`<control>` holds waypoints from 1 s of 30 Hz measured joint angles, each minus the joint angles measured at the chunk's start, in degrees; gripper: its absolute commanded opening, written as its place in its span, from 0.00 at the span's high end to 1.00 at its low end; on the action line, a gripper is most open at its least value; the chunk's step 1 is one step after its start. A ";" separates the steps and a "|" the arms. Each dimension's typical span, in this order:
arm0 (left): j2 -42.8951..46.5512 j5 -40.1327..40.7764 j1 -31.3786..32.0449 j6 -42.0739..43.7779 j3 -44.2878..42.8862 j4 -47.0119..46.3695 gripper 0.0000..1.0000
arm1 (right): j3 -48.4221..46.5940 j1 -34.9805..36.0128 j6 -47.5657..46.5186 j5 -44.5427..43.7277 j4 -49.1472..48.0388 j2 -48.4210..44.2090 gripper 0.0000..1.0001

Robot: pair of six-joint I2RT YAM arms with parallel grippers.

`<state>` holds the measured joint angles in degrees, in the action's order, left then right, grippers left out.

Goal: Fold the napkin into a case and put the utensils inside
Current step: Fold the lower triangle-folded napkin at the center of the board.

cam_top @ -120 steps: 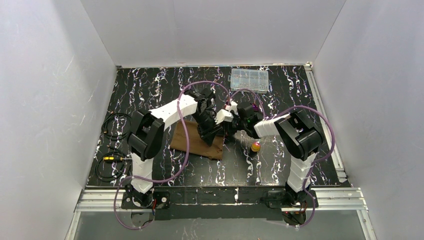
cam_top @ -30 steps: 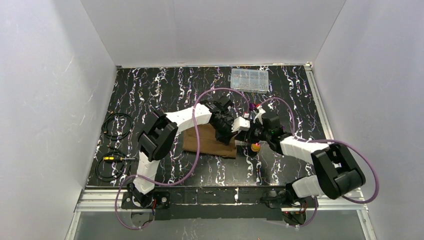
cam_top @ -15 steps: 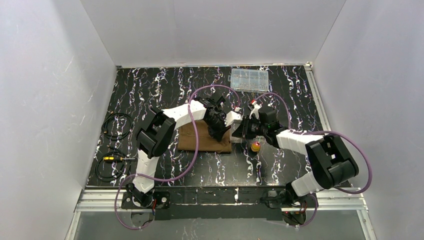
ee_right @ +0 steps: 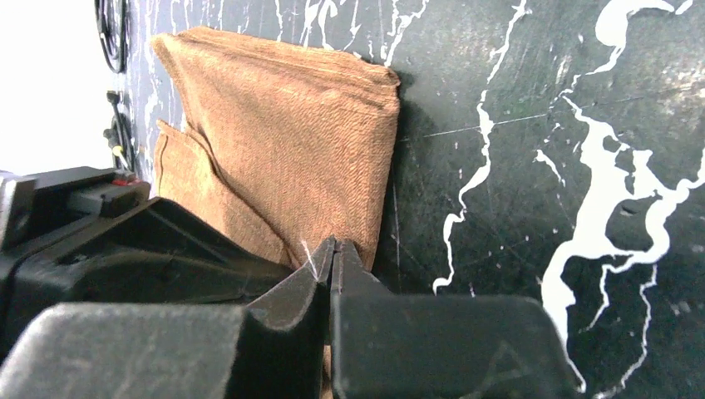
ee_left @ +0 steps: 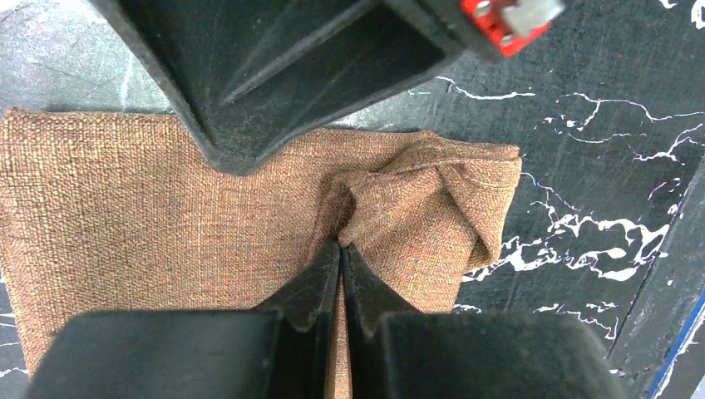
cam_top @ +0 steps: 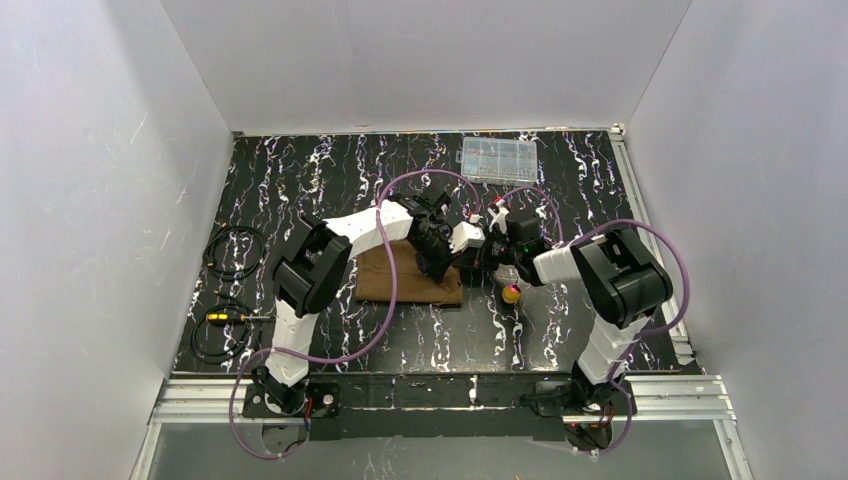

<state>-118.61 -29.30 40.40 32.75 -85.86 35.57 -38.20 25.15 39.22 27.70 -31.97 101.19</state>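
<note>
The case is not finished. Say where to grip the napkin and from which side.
Probably best: grip the napkin at its right end, on the bunched flap, coming in low from the right. There the layers stand raised off the table, giving fingers an edge to pinch; the rest lies flat. Both the left gripper and right gripper are shut on cloth there.

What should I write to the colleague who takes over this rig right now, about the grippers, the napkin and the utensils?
Left gripper: shut on a bunched fold of the napkin.
Right gripper: shut on the napkin's edge.
Napkin: partly folded, lying between the two arms.
Gold-orange utensil: outside the napkin, to its right in the top view. The purple one cannot be seen.
Done: first folds only.
Left: finish the case, put both utensils inside.
</note>
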 measured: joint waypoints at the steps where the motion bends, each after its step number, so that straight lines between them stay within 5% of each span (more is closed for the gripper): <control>1: 0.00 0.02 0.00 0.00 0.00 0.02 1.00 | 0.00 0.00 0.66 0.22 -1.09 0.92 0.94; 24: 0.22 1.79 0.09 -0.85 -3.06 1.20 1.00 | 0.50 0.00 2.16 1.03 -6.58 4.35 0.96; 30: -0.04 3.61 0.11 -0.83 -3.02 0.13 1.00 | 0.55 -0.52 1.38 -0.37 -1.64 0.59 0.74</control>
<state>-118.65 -25.69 40.51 31.92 -88.88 35.70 -37.65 24.62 40.60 27.33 -33.61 101.78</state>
